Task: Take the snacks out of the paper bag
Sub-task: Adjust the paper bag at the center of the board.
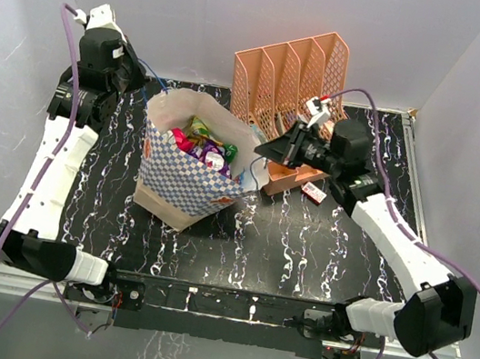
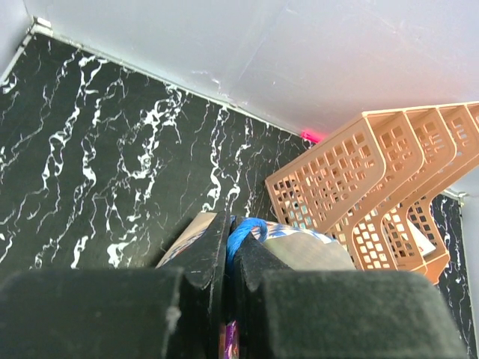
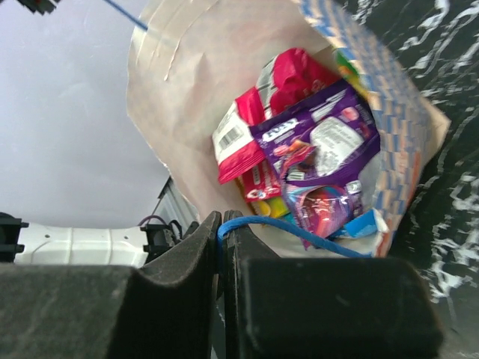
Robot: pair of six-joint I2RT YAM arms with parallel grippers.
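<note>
The paper bag (image 1: 185, 187) stands open in the middle of the table, blue-white checked outside. Several snacks (image 1: 204, 146) lie inside it; the right wrist view shows magenta, purple and yellow packets (image 3: 314, 149). My left gripper (image 1: 137, 79) is shut on one blue cord handle (image 2: 243, 233) at the bag's far left rim. My right gripper (image 1: 268, 152) is shut on the other blue cord handle (image 3: 299, 232) at the bag's right rim. The two handles are pulled apart and the bag mouth gapes.
A peach mesh file organizer (image 1: 297, 83) stands behind the bag to the right, also in the left wrist view (image 2: 374, 179). A small red-white item (image 1: 313, 193) lies by its base. White walls enclose the black marbled table (image 1: 301, 254).
</note>
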